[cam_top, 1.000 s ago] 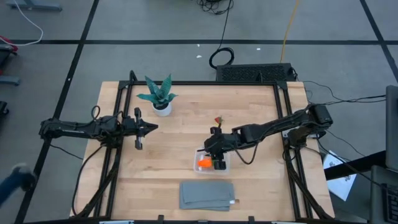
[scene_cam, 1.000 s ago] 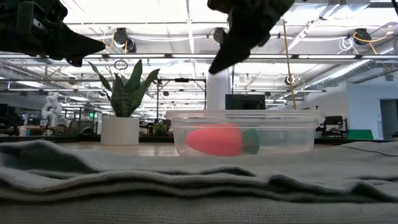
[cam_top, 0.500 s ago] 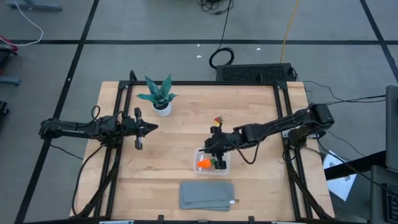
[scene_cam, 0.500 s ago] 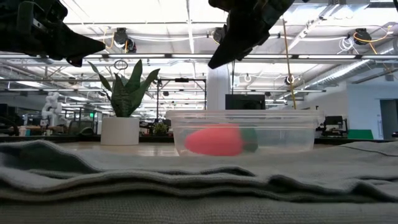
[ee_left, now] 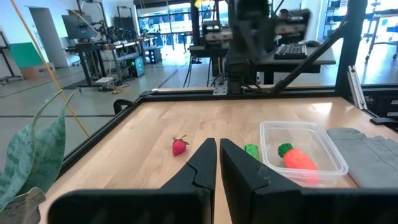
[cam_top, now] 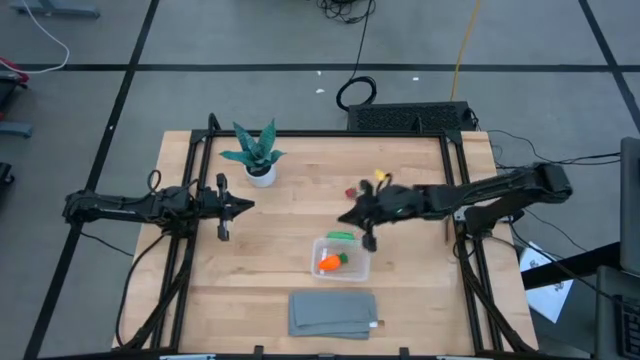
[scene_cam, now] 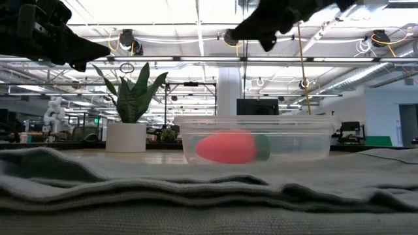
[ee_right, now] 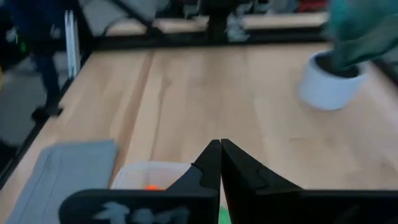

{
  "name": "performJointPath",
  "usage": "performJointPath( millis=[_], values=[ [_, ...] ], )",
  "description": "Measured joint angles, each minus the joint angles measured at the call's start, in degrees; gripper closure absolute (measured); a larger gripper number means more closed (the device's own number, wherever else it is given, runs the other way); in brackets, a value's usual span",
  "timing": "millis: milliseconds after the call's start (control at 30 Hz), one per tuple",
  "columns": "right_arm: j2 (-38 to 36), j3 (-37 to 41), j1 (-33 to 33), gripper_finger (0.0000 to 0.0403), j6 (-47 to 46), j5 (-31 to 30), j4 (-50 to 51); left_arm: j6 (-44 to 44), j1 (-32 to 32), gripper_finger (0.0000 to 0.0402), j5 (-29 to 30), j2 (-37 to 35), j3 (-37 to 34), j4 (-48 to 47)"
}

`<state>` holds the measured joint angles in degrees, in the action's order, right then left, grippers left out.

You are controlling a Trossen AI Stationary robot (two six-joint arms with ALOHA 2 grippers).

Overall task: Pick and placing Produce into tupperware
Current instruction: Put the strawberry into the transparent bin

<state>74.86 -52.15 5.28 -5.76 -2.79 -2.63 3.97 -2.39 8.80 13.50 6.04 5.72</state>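
The clear tupperware stands near the table's middle with the orange carrot lying inside it; the left wrist view also shows the carrot. The green pod lies on the table just past the tub's far edge. Farther back the red berry rests on the wood. My right gripper hovers shut above the pod and short of the berry, with nothing in it; its wrist view shows the gripper with fingers together. My left gripper waits shut at the table's left.
A teal-leaved plant in a white pot stands at the far left. A folded grey cloth lies at the near edge, in front of the tub. Bare wood shows between the left gripper and the tub.
My right gripper has risen from over the tupperware and drawn back toward the table's far and right edges, tipping up nearer to level. The carrot has stayed lying in the tub.
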Motion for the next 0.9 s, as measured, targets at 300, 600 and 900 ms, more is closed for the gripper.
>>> performJointPath(
  millis=[300,600,900],
  values=[
    [-19.9,13.4,-4.7,0.0403,-0.8,-0.5,-6.6,0.2,0.0,0.0376,0.1,0.0,0.0,0.0],
    [-36.5,26.6,-4.9,0.0403,-0.1,-3.4,-15.9,0.3,0.0,0.0376,0.2,0.0,0.0,0.0],
    [-41.0,40.1,-4.8,0.0403,0.7,-6.4,-31.8,0.3,0.0,0.0376,0.3,0.0,0.0,0.1]
  ],
)
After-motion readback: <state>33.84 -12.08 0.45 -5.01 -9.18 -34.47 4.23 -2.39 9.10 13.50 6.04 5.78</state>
